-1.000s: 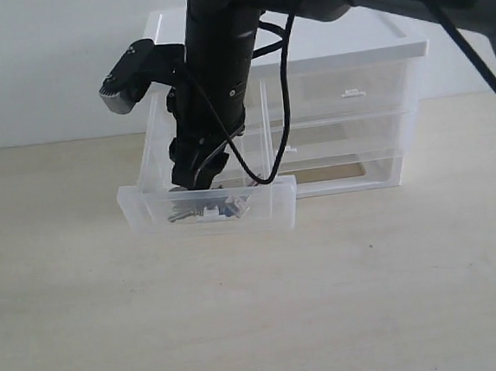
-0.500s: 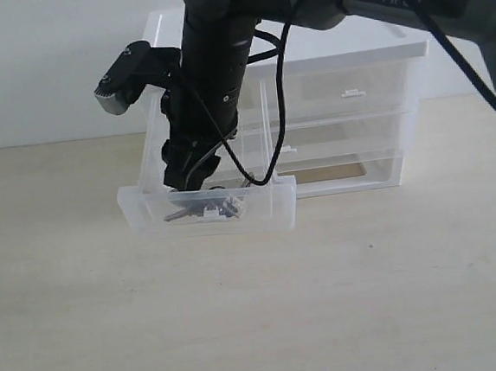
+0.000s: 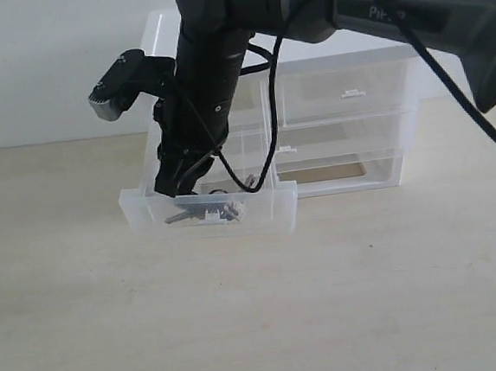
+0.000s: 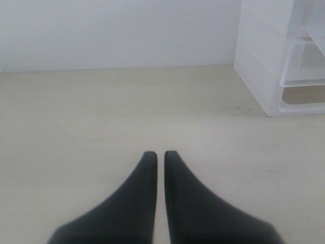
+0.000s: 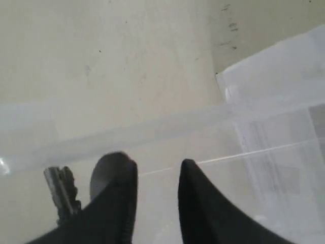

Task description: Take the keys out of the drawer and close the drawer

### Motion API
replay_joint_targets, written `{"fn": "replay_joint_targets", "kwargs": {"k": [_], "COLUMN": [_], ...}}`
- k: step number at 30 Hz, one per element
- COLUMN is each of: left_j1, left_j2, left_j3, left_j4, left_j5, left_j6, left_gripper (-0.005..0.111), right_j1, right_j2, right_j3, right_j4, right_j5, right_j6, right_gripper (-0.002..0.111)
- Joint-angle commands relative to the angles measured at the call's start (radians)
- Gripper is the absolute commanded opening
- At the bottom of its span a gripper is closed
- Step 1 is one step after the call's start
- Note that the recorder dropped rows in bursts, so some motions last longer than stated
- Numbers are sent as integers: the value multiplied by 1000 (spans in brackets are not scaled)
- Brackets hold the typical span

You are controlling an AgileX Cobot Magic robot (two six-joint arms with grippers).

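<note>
Nearest you, the drawer [image 3: 268, 214] stands pulled well out of the drawer unit [image 3: 353, 98], its clear front wall facing forward. That opens its top for a reach from above. The keys [image 3: 205, 213] lie on the drawer floor, just behind that front wall.

Your right tool [image 3: 171, 185] points down into the drawer, next to the keys. In the right wrist view the right tool [image 5: 157, 165] is partly open, with a narrow gap and nothing visible between its tips. The round disc tag [image 5: 107, 170] sits against the outer side of one finger and a key blade lies just beyond it, so the bunch looks off-centre to the grip. You probably need to shift toward the disc tag before closing.

Your left tool [image 4: 160, 155] is closed on nothing, its fingers almost touching, and it hangs over bare bench [image 4: 101, 112] beside the unit. Judging by that, it is waiting to push the drawer shut.

The bench is pale, wood-grained and matt. Behind the unit rises a plain white wall [image 3: 46, 64].
</note>
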Motion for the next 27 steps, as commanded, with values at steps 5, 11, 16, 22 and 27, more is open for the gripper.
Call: {"fn": "replay_joint_targets", "kwargs": {"k": [5, 11, 16, 22, 27], "left_j1": [2, 2, 2, 2, 2], "left_j2": [-3, -3, -3, -3, -3], "left_j3": [4, 4, 4, 4, 4], "left_j4": [-2, -2, -2, -2, -2], "left_j5": [2, 2, 2, 2, 2], "left_j6": [-10, -10, -10, -10, -10], "left_gripper": [4, 4, 4, 4, 4], "right_j1": [-2, -2, -2, -2, -2], "right_j2": [5, -74, -100, -90, -72], "right_j3": [3, 3, 3, 5, 5], "right_j4": [-328, -193, -139, -123, -123], "right_j5": [-29, 83, 83, 83, 83], "right_j6": [137, -49, -53, -43, -37], "right_gripper": [0, 8, 41, 44, 44]}}
